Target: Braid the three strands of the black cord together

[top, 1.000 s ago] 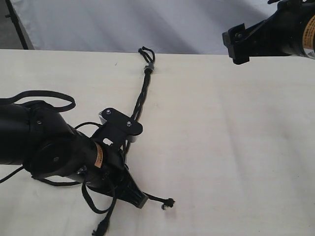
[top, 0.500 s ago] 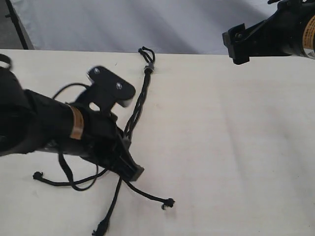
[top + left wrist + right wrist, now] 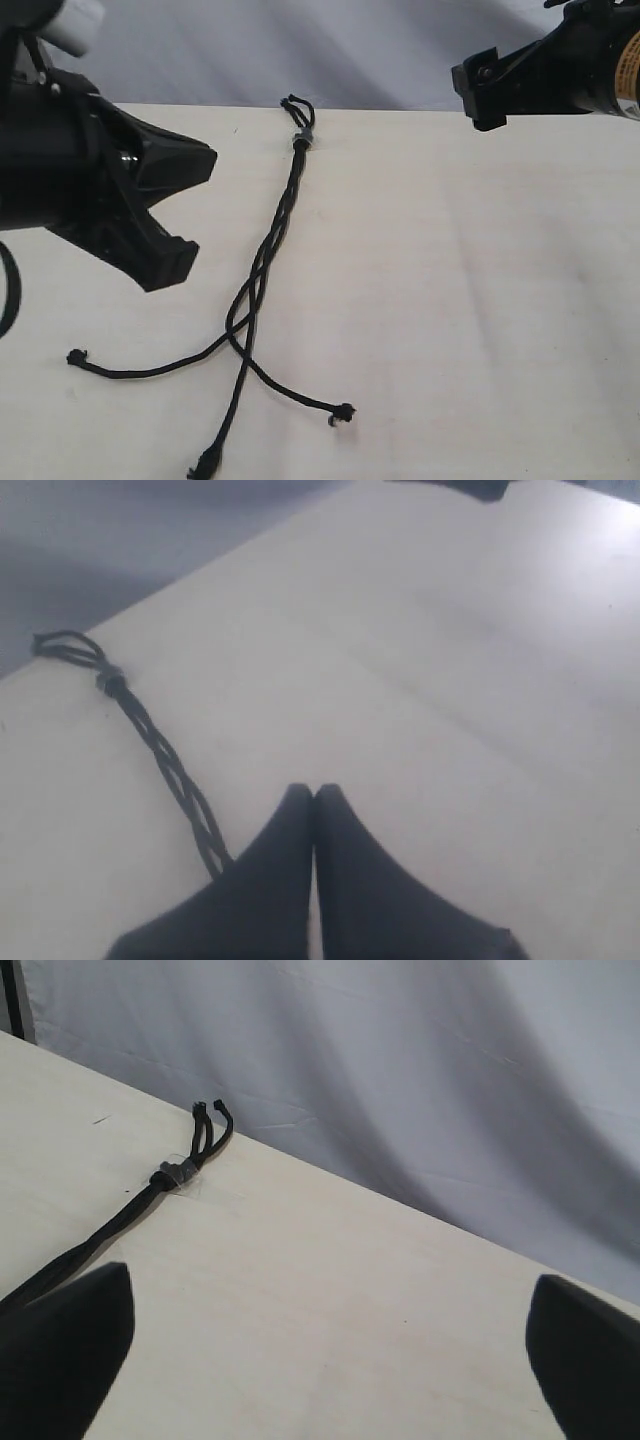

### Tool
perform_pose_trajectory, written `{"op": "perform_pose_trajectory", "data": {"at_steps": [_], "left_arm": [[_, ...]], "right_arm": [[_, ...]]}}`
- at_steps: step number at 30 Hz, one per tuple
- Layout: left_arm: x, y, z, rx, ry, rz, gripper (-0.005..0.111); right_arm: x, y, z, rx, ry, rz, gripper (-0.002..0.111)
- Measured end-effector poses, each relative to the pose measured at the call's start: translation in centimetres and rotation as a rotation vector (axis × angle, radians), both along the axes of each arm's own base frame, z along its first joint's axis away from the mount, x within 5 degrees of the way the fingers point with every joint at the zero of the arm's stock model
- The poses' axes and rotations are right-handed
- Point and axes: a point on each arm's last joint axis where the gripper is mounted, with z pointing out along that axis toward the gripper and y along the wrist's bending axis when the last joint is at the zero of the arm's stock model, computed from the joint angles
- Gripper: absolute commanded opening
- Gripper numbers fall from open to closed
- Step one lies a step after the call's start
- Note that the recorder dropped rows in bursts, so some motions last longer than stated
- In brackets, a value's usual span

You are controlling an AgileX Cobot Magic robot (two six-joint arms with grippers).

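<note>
Braiding is judged to be partway through. The black cord (image 3: 290, 193) is laid on the table (image 3: 480, 300), running from its short loops (image 3: 296, 104) and grey band (image 3: 303, 137) at the far edge towards the near side, drifting slightly left. Below the band the three strands (image 3: 265, 260) are seen plaited together for over half the length; nearer, they are parted. The left tail (image 3: 150, 371) is swept out to the left, the near tail (image 3: 225, 415) is carried to the near edge, and the right tail (image 3: 290, 393) is angled rightwards, each ended by a small knot (image 3: 345, 410). Just below the plait the right tail is crossed with the near one; which lies on top cannot be told.

The left gripper (image 3: 313, 794) is raised above the table, left of the cord and apart from it, its fingertips pressed together with nothing seen between them. The right gripper (image 3: 328, 1295) is stationed at the far right, well apart from the cord, its fingers spread wide and empty.

No strand is being handled, so a gap between crossings is inferred. For the next move the left jaws would first have to be parted, then an outer tail gripped close under the plait, lifted over the middle one and laid on its other side. A hard pull could drag or loosen the plaited part, so pinning by the right gripper may be wanted.
</note>
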Motion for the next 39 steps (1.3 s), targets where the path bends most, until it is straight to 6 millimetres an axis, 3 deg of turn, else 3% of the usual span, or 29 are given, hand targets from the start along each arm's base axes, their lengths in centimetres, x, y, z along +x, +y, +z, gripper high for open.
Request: {"op": "perform_pose_trajectory", "data": {"at_steps": [12, 23, 32, 39], "left_arm": [[-2.2, 1.9, 2.5, -0.085, -0.098, 0.000, 0.000], [-6.7, 6.8, 4.2, -0.177, -0.318, 0.038, 0.000], [-9.0, 12.2, 3.1, -0.263, -0.455, 0.464, 0.000], [-11.5, 14.1, 3.4, -0.274, -0.585, 0.741, 0.000]], "right_arm": [[0.0, 0.0, 0.0, 0.000, 0.000, 0.000, 0.099], [0.0, 0.0, 0.0, 0.000, 0.000, 0.000, 0.099], [0.0, 0.0, 0.0, 0.000, 0.000, 0.000, 0.099], [0.0, 0.0, 0.0, 0.000, 0.000, 0.000, 0.099]]}}
